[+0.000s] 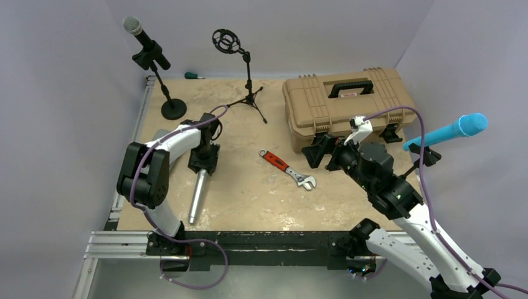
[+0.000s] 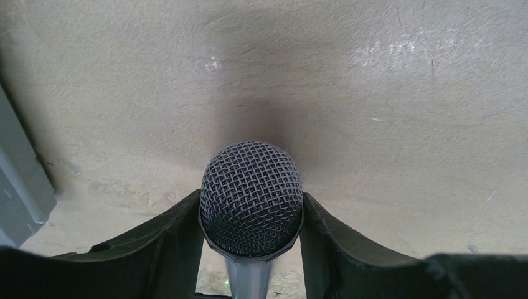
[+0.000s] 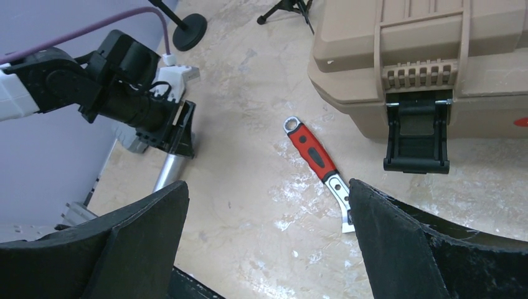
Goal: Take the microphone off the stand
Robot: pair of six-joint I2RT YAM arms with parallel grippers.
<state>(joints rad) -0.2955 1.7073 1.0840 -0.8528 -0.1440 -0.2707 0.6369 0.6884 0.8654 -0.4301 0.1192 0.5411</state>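
Observation:
A silver microphone [image 1: 198, 196] with a dark mesh head [image 2: 251, 196] lies on the table, its tail pointing at the near edge. My left gripper [image 1: 204, 161] is shut on it at the head, with a finger [image 2: 168, 249] pressed against each side of the grille. The tripod stand [image 1: 249, 87] at the back carries an empty shock mount [image 1: 225, 40]. A black microphone [image 1: 140, 34] sits clipped in a round-base stand [image 1: 173, 109] at the back left. My right gripper [image 3: 268, 187] is open and empty above the table, next to the toolbox.
A tan toolbox [image 1: 345, 103] stands at the back right, its latch [image 3: 416, 140] close to my right gripper. A red-handled wrench [image 1: 286, 168] lies mid-table. A blue microphone [image 1: 451, 129] sticks out on the right. A green screwdriver [image 1: 194, 75] lies by the back wall.

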